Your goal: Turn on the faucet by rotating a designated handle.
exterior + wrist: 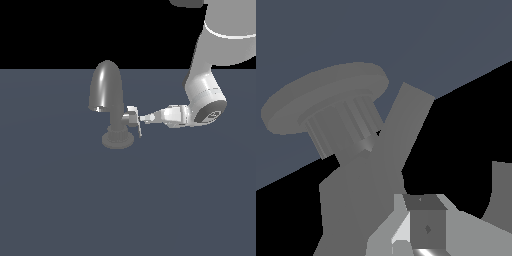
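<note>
The dark grey faucet stands on the floor on its round ribbed base, its tall arched spout rising on the exterior view's left. The small light-grey handle sticks out sideways from the neck, and its thin lever tip hangs down. My gripper reaches in horizontally from the exterior view's right. Its fingers are together and the tips are at the handle's end, holding nothing. In the wrist view the shut fingertips sit just in front of the flat handle lever, with the ribbed base behind.
The arm comes down from the upper right of the exterior view. Plain dark blue-grey floor lies all around the faucet. Part of the spout shows at the wrist view's edge.
</note>
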Motion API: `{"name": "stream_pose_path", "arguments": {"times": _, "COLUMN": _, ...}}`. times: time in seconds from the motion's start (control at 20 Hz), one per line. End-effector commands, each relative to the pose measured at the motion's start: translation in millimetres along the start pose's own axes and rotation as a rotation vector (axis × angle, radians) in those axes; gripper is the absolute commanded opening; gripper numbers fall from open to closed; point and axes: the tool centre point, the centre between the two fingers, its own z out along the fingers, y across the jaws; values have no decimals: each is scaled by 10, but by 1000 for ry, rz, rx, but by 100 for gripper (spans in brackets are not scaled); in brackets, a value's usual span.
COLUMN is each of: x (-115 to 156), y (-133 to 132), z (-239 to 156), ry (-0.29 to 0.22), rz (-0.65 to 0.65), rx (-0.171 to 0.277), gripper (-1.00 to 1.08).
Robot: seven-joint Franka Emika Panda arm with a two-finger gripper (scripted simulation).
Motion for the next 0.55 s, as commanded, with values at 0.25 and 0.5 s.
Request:
{"name": "stream_pose_path", "arguments": {"times": 0.25, "x": 598, "y": -289, "z": 76, "ry": -3, "rz": 77, "rx": 22, "gripper": -100}}
{"name": "stream_pose_path", "arguments": {"times": 0.5, "x": 698, "y": -364, "z": 74, "ry": -4, "rz": 87, "rx": 23, "gripper": -100}}
